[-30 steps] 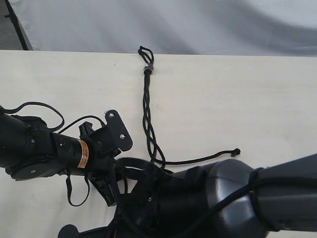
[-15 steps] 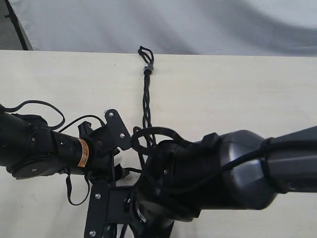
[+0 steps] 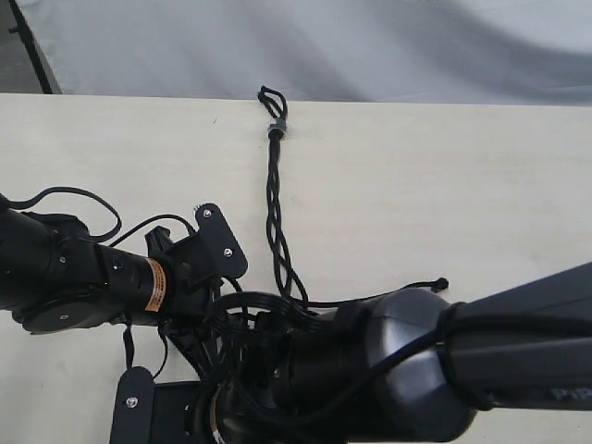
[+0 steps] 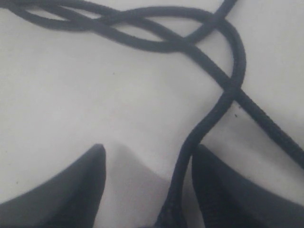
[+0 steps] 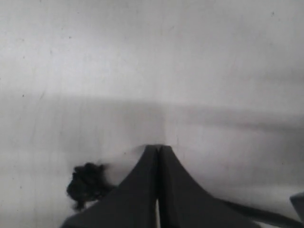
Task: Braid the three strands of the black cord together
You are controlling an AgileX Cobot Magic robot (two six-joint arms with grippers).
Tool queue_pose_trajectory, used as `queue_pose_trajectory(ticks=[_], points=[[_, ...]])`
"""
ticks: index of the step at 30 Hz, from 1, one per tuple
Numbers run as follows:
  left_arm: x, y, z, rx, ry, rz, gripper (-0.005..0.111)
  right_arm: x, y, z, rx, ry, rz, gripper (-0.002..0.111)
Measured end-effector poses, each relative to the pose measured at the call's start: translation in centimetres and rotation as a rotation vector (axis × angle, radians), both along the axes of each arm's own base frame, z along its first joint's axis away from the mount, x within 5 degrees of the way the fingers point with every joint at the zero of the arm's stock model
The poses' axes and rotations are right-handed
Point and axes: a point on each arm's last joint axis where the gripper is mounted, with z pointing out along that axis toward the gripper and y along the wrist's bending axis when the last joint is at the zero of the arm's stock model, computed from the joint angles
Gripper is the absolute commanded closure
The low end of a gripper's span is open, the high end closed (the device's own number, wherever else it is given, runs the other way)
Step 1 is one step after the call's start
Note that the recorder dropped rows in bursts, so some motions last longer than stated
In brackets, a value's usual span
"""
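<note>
- Black cord (image 3: 275, 190) lies on the pale table (image 3: 481, 185), running from the far edge toward the arms, about mid-width.
- Small loop (image 3: 269, 95) at the far end reaches the table edge; grey band (image 3: 276, 128) sits just below it.
- Below the band the cord is twisted together down to where the arms cover it.
- One loose end, tipped by a small knot (image 3: 442, 283), trails out to the right.
- Left wrist view: the strands (image 4: 236, 61) cross each other on the table ahead of the left gripper (image 4: 147, 190).
- Left claw is parted; one strand (image 4: 190, 147) runs between its fingers (image 4: 71, 194), close against the other finger, not pinched.
- Right gripper (image 5: 158, 151): claw pressed closed, tips near the table.
- Frayed knot (image 5: 85, 184) lies just beside the closed tips; cannot tell whether a strand is caught.
- Exterior view: right arm (image 3: 416, 370) crosses the lower middle and hides the cord's lower part; left arm (image 3: 65, 273) is at the left.
</note>
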Motion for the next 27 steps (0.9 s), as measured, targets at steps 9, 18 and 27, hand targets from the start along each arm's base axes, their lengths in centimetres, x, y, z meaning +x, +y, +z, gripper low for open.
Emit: queue_pose_trajectory(ticks=[9, 18, 27], points=[[0.0, 0.0, 0.0, 0.001, 0.002, 0.002, 0.054, 0.1, -2.2, 0.6, -0.193, 0.035, -0.027, 0.109], [0.0, 0.1, -0.1, 0.004, 0.012, 0.014, 0.054, 4.7, -4.7, 1.1, -0.197, 0.048, -0.207, 0.109], [-0.2, 0.4, 0.5, 0.013, 0.020, 0.041, 0.085, 5.4, -7.3, 9.1, -0.043, -0.139, -0.378, 0.109]])
